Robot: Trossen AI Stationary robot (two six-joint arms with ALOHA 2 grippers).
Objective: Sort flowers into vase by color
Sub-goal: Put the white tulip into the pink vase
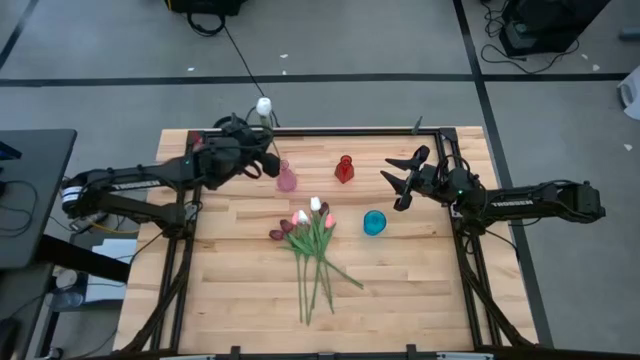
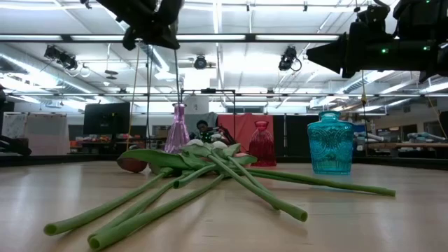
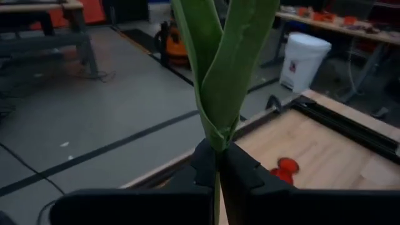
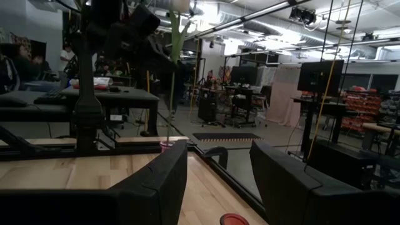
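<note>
A: Loose flowers (image 1: 312, 240) piled mid-tabletop (image 1: 420, 290); left end effector (image 1: 262, 143) pinches a white tulip (image 1: 264, 105) above the pink vase (image 1: 287, 178).

B: Right end effector (image 1: 398, 181) hangs wide, empty. Stems look light and bendy, so I'd grip mid-stem.

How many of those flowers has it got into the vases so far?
None looks finished yet: the red vase and blue vase hold no flowers. In hand: the left gripper holds a white tulip upright above the pink vase. Left: the pile of flowers lying on the table. The right gripper waits open near the blue vase.
</note>
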